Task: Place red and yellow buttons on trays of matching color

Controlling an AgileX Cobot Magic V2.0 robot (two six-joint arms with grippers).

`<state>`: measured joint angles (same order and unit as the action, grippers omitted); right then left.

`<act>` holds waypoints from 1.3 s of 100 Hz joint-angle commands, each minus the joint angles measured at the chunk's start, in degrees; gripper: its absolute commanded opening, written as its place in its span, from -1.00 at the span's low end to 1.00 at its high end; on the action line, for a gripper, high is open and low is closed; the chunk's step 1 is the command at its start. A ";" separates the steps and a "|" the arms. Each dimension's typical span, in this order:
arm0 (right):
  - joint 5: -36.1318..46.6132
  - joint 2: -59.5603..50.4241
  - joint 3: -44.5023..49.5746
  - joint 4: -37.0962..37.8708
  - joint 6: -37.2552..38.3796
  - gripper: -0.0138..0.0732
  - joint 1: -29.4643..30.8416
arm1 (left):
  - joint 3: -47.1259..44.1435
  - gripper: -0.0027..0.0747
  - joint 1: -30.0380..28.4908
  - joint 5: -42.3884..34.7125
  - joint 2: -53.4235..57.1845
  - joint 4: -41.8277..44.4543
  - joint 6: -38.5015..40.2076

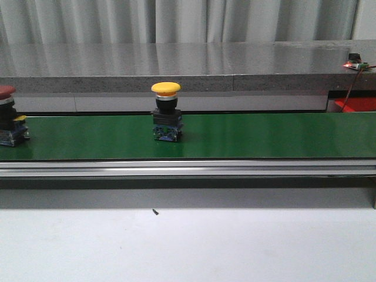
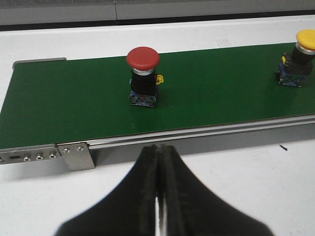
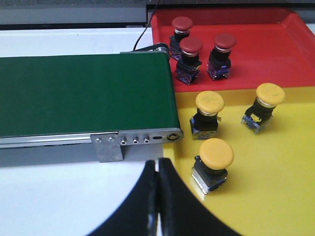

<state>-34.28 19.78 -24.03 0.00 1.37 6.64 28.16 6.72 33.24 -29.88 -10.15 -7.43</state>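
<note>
Two buttons are standing on the green conveyor belt (image 1: 247, 136): one yellow button (image 1: 166, 111) near the middle of the belt and one red button (image 2: 143, 76) towards the belt's left end. Both are sitting upright, long axis vertical, mushroom cap pointing up and contact block resting on the belt.

The red tray (image 3: 275, 46) is holding three red buttons (image 3: 190, 59), all upright or nearly so. The yellow tray (image 3: 280, 167) is holding three yellow buttons (image 3: 212, 164) (two are leaning slightly, caps tilted off vertical). Both trays are lying just beyond the belt's right end.

The left gripper (image 2: 158, 162) is hovering over the white desk (image 1: 188, 247) in front of the belt, fingers pressed together and holding nothing. The right gripper (image 3: 158, 177) is hovering near the edge of the yellow tray, fingers likewise together and empty.
</note>
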 commanded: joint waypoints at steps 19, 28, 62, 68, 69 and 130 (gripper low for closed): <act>4.09 0.28 -1.52 0.00 -0.20 -0.96 0.02 | 1.62 -0.98 -0.02 -4.35 -0.15 -0.92 -0.10; 4.01 0.49 -1.96 -0.31 -0.20 -0.96 0.02 | 1.62 -0.98 -0.02 -4.35 -0.15 -0.92 -0.10; -0.20 15.90 -12.24 -1.15 -0.20 -0.96 0.02 | 1.62 -0.98 -0.02 -4.35 -0.15 -0.92 -0.10; -1.54 19.10 -15.27 -1.15 -0.20 -0.96 0.02 | 1.62 -0.98 -0.02 -4.35 -0.15 -0.92 -0.10; -1.62 19.87 -15.59 -1.15 -0.20 -0.96 0.02 | 1.62 -0.98 -0.02 -4.35 -0.15 -0.92 -0.10; 1.06 45.96 -36.98 -1.10 -0.20 -0.96 -13.17 | 1.62 -0.98 -0.02 -4.35 -0.15 -0.92 -0.10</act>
<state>-37.24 63.45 -57.02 -0.78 1.37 -4.45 28.16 6.72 33.24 -29.88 -10.15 -7.43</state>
